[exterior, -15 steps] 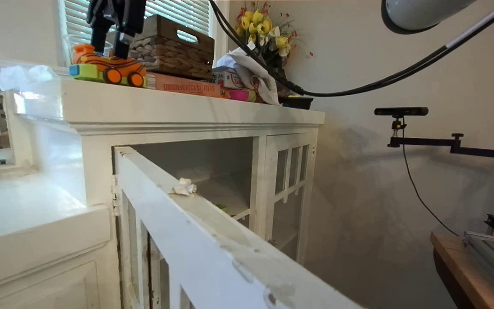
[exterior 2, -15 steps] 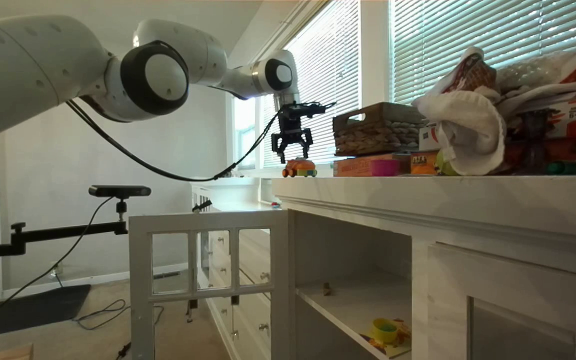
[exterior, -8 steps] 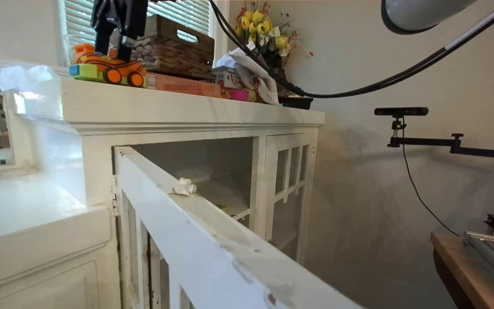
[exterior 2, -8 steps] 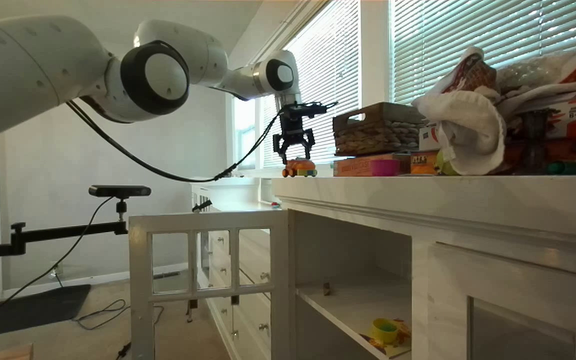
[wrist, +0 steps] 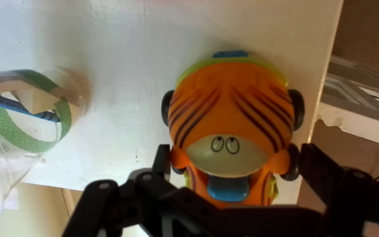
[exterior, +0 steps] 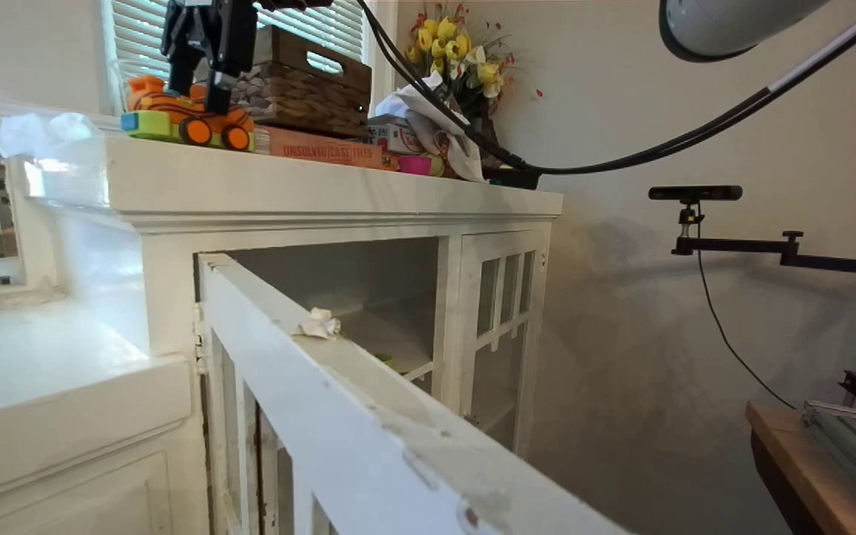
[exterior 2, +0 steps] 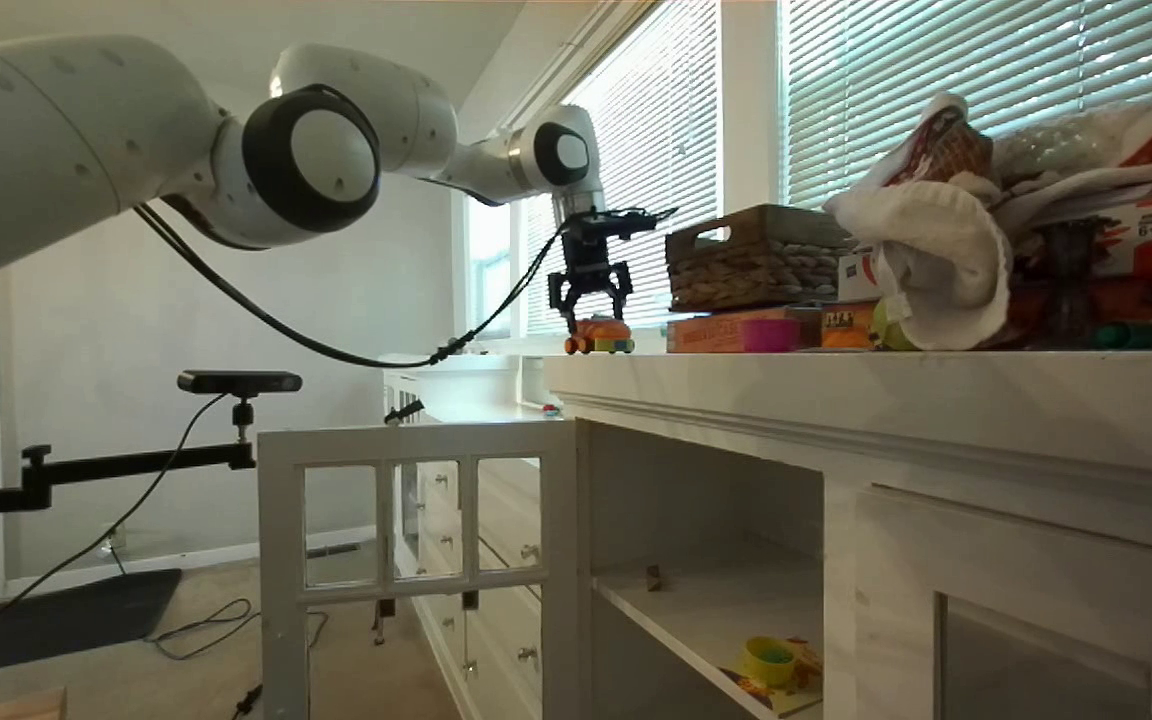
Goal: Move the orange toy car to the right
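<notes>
- Far left in an exterior view, a whitish crumpled lump (exterior: pixel 49 135) sits at the left end of the cabinet top (exterior: pixel 309 182).
- A clear plastic cup (wrist: pixel 25 144) with a green band, at the left of the wrist view, is apart from the toy and farther back from the front edge.
- The orange toy car (exterior: pixel 184 113), dark-striped, is on its wheels at the front left corner of the cabinet top, close along the front edge.
- The black gripper (exterior: pixel 198 99) reaches down over the car from above, jaws spread wide, one finger on each side; whether either touches the car, I cannot tell.
- To the right, near the car, a flat red-orange box (exterior: pixel 328 151) lettered "UNSOLVED CASE FILES" lies by the front edge, with a wicker basket (exterior: pixel 309 96) on top.
- Below, a cabinet door (exterior: pixel 398 416) stands swung out, a pale scrap (exterior: pixel 320 324) on its upper edge.
- A small pink cup (exterior: pixel 414 165) is at the box's right end.
- Next come a white cloth (exterior: pixel 439 130), yellow flowers (exterior: pixel 458 46) behind it, and a black tray (exterior: pixel 513 179) near the front right corner.
- Farther right, a black camera (exterior: pixel 695 193) sits on a bracket (exterior: pixel 740 245) above a wooden table (exterior: pixel 807 475).
</notes>
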`<control>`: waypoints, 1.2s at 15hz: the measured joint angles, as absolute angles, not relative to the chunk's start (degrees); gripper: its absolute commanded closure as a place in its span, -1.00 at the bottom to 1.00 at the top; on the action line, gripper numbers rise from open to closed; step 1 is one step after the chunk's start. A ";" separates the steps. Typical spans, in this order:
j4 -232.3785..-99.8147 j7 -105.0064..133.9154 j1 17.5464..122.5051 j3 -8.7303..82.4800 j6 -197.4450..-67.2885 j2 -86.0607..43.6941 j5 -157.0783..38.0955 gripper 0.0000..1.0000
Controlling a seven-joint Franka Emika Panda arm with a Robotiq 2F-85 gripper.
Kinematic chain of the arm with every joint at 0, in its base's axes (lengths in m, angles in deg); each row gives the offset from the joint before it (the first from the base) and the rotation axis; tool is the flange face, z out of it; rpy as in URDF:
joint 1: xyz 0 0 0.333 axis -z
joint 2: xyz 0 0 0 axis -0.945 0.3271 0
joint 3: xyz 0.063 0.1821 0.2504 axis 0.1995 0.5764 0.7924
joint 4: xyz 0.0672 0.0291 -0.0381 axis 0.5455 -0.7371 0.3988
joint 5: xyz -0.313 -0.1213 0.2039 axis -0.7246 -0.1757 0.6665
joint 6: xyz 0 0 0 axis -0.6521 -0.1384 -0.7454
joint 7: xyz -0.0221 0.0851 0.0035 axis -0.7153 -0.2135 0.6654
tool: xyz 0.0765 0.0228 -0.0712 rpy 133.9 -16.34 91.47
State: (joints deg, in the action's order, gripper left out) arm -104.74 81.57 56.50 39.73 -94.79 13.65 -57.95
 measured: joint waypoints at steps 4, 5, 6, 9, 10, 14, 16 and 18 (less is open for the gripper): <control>-104.23 81.57 56.52 39.30 -95.57 14.18 -57.95 -0.11; -104.12 81.56 56.51 39.29 -95.57 14.20 -57.95 -0.11; -104.11 81.56 56.50 39.28 -95.57 14.21 -57.95 -0.10; -104.09 81.56 56.49 39.26 -95.57 14.21 -57.95 -0.10; -104.09 81.56 56.49 39.26 -95.57 14.21 -57.95 -0.10; -104.09 81.56 56.49 39.23 -95.57 14.21 -57.95 -0.10; -104.09 81.56 56.49 39.19 -95.57 14.21 -57.95 -0.10; -104.09 81.56 56.52 39.07 -95.56 14.21 -57.95 -0.10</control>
